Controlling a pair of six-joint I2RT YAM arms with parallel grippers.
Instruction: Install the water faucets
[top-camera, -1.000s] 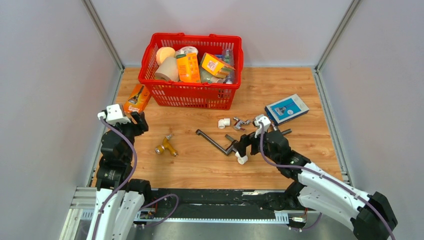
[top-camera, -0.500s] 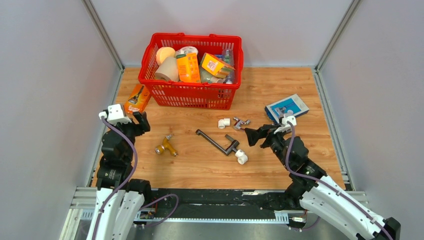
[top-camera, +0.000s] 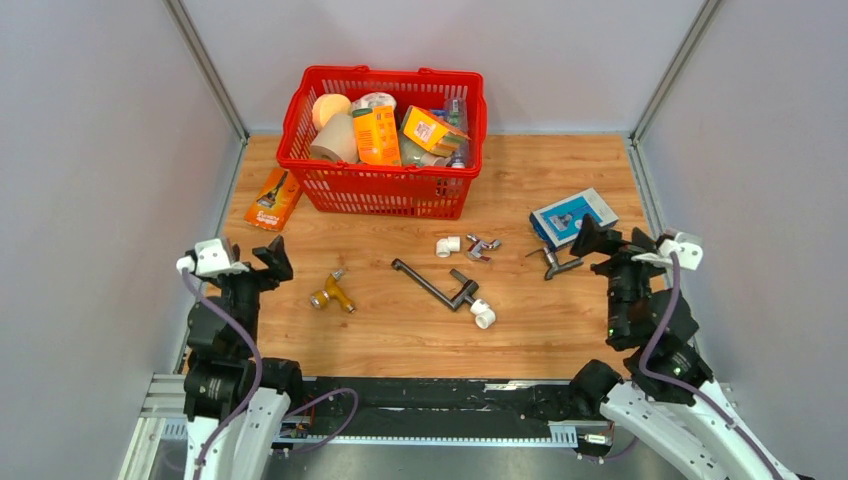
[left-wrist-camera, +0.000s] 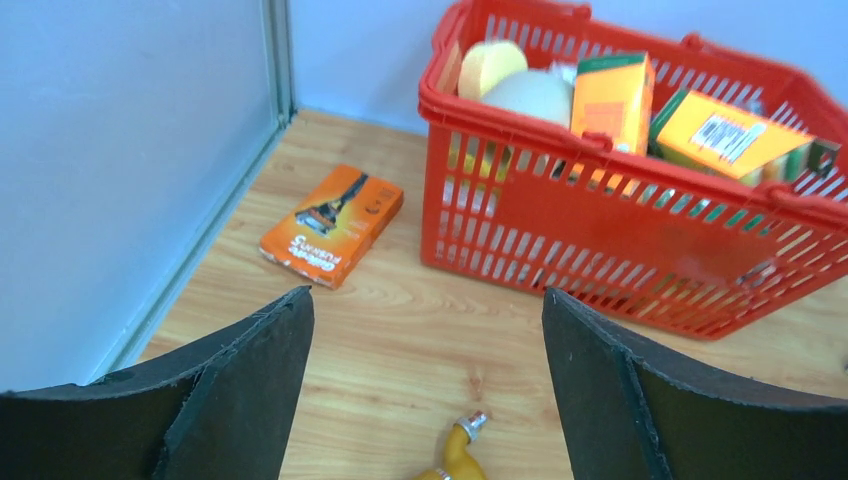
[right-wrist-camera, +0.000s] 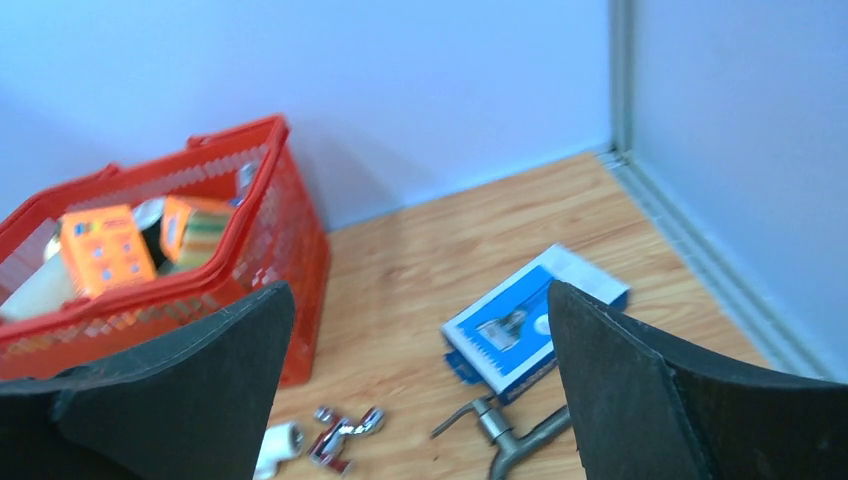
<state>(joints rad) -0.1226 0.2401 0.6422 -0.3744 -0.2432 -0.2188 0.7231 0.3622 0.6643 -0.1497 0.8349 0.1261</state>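
Gaping wide with nothing between its black fingers, the right gripper (top-camera: 610, 243) hangs over the wooden table (top-camera: 560, 330) at the right of the top view. Its own wrist view shows the same spread jaws, holding nothing. Just left of it lies a short grey tap (top-camera: 553, 263), and a blue box (top-camera: 573, 216) sits just above that. The left gripper (top-camera: 262, 262), at the left of the frame, is likewise released and empty. To its lower right lies a brass valve (top-camera: 332, 293), and above it an orange box (top-camera: 274, 198) lies flat near the left wall. The long dark grey faucet (top-camera: 430, 285) lies flat at the centre of the table, well apart from both grippers. It runs from upper left to lower right, with a white elbow fitting (top-camera: 484, 316) at its lower right end. Just above it, a second white elbow (top-camera: 447, 246) and a small chrome fitting (top-camera: 482, 246) lie side by side. A red basket (top-camera: 380, 75) full of packages stands at the top centre.
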